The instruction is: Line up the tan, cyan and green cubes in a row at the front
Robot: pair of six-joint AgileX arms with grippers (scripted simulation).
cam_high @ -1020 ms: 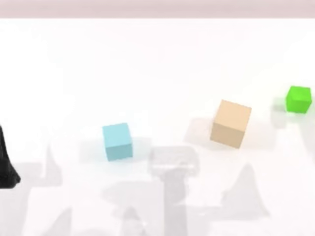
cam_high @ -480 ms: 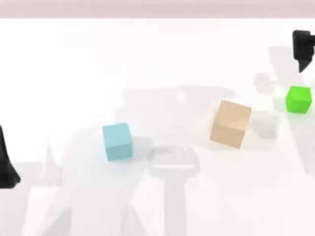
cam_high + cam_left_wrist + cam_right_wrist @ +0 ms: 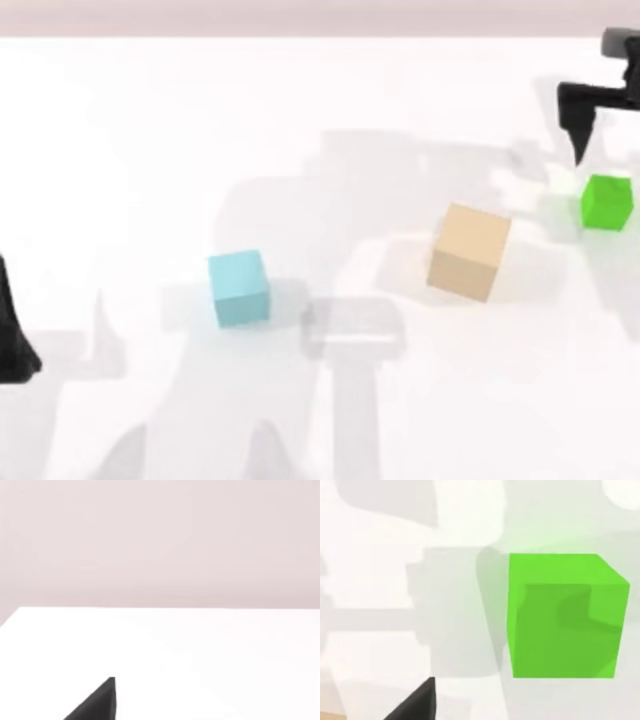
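The tan cube [image 3: 469, 250], the largest, sits right of centre. The pale cyan cube [image 3: 239, 288] rests left of centre. Near the right edge sits the small green cube [image 3: 607, 201], which fills much of the right wrist view as the green cube [image 3: 565, 615]. My right gripper [image 3: 606, 135] hovers open just behind and above the green cube, apart from it. One of its fingers [image 3: 577, 125] shows, and the other is cut off by the frame edge. The left arm [image 3: 12, 335] is parked at the left edge, and one of its fingers [image 3: 97, 705] shows over bare table.
The white table [image 3: 320, 150] carries only the three cubes and soft grey shadows of the arms. Its far edge runs along a pale pink wall [image 3: 320, 15].
My right gripper came into view at the back right and moved left and down toward the green cube. The cubes and the left arm stayed still.
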